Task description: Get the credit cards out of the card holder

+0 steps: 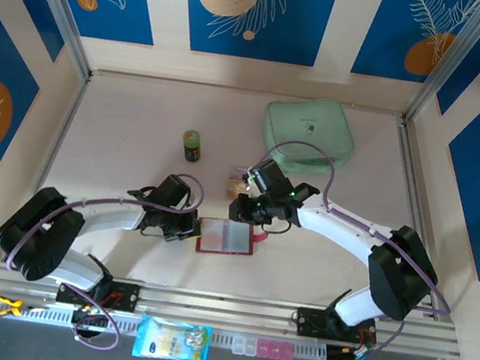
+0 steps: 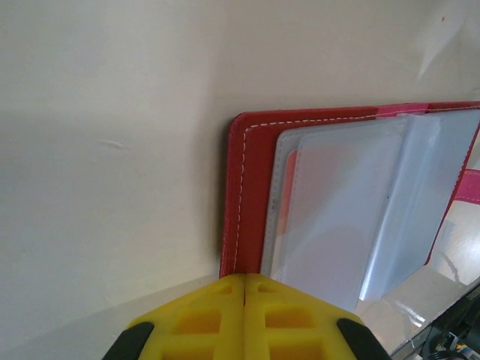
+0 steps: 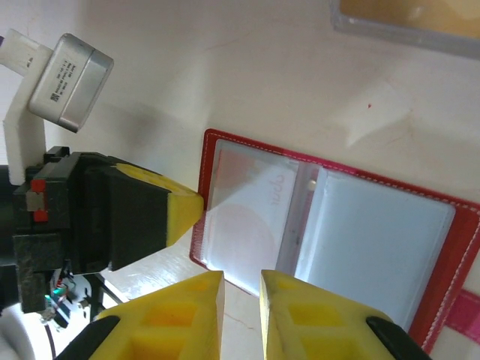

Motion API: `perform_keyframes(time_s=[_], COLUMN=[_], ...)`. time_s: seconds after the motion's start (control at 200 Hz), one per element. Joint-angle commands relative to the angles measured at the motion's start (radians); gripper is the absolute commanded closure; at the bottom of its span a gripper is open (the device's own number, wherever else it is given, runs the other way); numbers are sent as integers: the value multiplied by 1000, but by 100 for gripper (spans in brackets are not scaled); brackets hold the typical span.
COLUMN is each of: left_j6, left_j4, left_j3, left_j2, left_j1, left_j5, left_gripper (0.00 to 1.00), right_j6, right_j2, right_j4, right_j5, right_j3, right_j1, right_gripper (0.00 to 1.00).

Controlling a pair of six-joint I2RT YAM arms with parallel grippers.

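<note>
The red card holder (image 1: pixel 226 237) lies open on the table, clear sleeves up, its pink snap tab at the right. A pale card with a faint pink circle (image 3: pixel 244 221) sits inside the left sleeve. My left gripper (image 1: pixel 193 229) is shut, its yellow tips (image 2: pixel 245 277) resting against the holder's red left edge (image 2: pixel 251 172). My right gripper (image 1: pixel 244 210) hovers at the far edge of the holder (image 3: pixel 375 240). Its fingers (image 3: pixel 241 274) stand a narrow gap apart with nothing between them. A clear plastic box with tan contents lies on the table just beyond the right gripper, partly hidden by it.
A mint-green pouch (image 1: pixel 309 136) lies at the back right. A small green bottle (image 1: pixel 192 145) stands at the back, left of centre. Metal rails run along the near table edge (image 1: pixel 220 307). Side walls close in on both sides.
</note>
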Motion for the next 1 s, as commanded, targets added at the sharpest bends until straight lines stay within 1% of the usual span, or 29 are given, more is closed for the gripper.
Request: perform_keyframes(time_s=[0.0,0.115,0.355,0.465,0.65,0.995], left_j6=[12,12,8,12,10,13], left_j4=[-3,-8,0,10,41,-12], left_j3=[13,17,21,23,27,30], left_j2=[13,10,-4,1,33,17], left_j1=[-7,-6,-7,-6,-7,-6], left_j5=[-7,-14,-13,-9,1,-31], left_gripper=[99,99,99,99,99,99], right_j6=[101,118,153,150,147,166], right_j2=[-14,31,88,111,137,188], right_j4=[-20,-47,-43,-46,-49,-31], right_j5=[-48,-94,-101,-97,-105,-137], right_j3=[-13,4,26,42,55,70], right_j1=[7,16,46,52,51,55], right_gripper=[80,80,79,76,74,68])
